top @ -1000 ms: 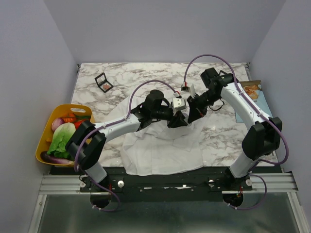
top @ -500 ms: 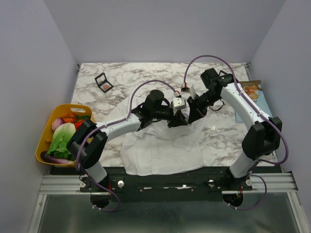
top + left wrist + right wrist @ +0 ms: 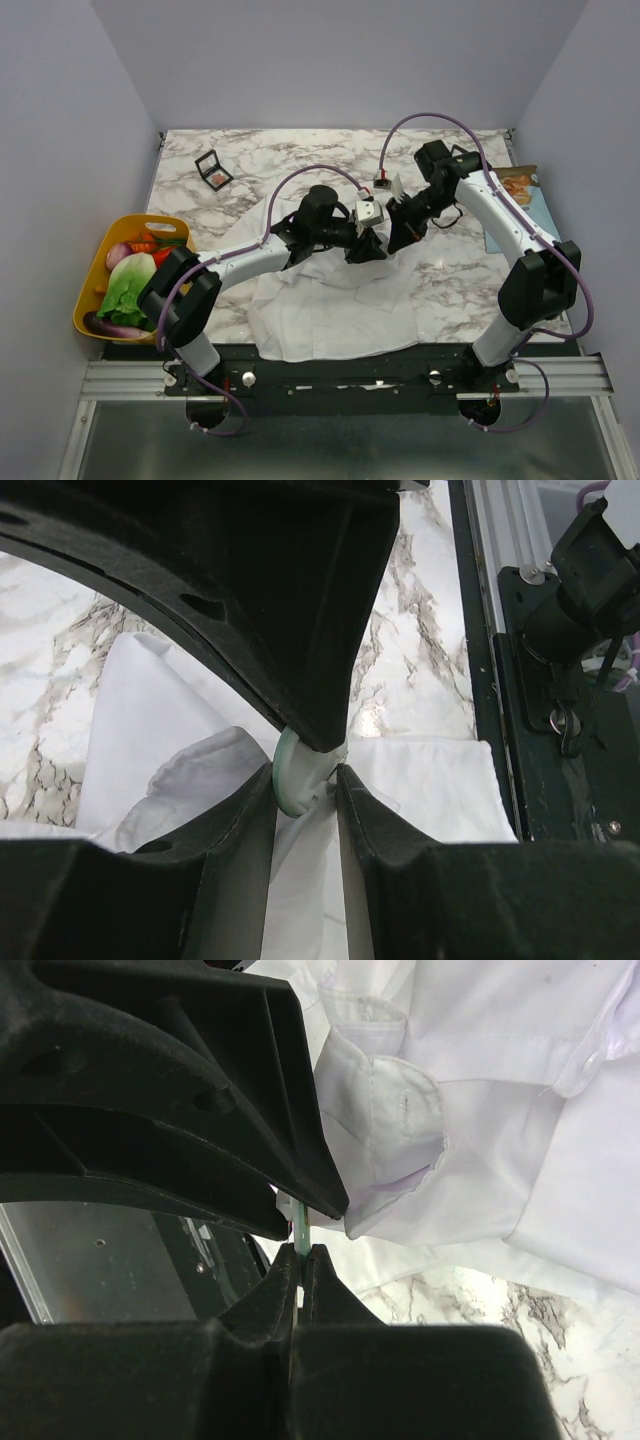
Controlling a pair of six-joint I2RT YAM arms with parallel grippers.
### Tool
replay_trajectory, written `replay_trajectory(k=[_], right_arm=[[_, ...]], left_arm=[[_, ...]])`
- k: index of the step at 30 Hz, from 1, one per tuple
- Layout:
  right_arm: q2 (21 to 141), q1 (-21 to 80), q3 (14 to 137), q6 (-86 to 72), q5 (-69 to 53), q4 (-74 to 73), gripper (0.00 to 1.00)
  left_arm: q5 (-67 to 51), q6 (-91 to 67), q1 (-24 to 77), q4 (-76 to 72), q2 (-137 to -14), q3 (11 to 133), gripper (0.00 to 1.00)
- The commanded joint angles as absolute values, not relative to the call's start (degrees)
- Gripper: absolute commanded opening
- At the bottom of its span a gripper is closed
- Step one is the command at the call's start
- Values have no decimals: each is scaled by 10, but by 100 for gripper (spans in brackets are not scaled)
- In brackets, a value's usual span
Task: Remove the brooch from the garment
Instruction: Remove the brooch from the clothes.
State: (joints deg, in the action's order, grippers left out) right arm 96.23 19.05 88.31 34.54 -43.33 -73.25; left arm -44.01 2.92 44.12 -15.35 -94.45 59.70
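We looked at a marble table. A white shirt lay on it beneath the left claw and right claw. A black palette sat well off to the left claw's far left, and a blue sheet lay at the edge right of the right claw.

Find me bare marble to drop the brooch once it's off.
Far strip between the palette and right arm; near-right marble between garment and right arm base. Crowded mid-table, where left gripper and right gripper meet at the brooch.

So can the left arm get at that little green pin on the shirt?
Probably yes: the brooch sits right between the left gripper fingertips with nothing blocking it, though the right gripper is pinching it too.
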Motion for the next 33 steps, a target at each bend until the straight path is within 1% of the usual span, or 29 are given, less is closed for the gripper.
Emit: replay_trajectory(k=[1,6,10,13,20,28,33], right_arm=[[954,191,878,335,-439,-724,1],[949,191,875,329,-429,-714,1],[949,192,875,321,-418,-705,1],[952,191,877,316,-415,-700,1],[950,191,878,305,-396,-688,1],[932,187,887,299,-386,-685,1],[926,187,889,290,-375,-677,1]], left_arm=[[-430,33,441,-151,-951,602,40],[-432,38,441,-148,-949,601,43],[-435,39,441,-146,-950,600,52],[-438,39,441,-145,-950,599,55],[-439,49,441,-136,-949,601,57],[-409,76,441,-126,-950,595,61],[-400,83,441,-120,-954,597,59]])
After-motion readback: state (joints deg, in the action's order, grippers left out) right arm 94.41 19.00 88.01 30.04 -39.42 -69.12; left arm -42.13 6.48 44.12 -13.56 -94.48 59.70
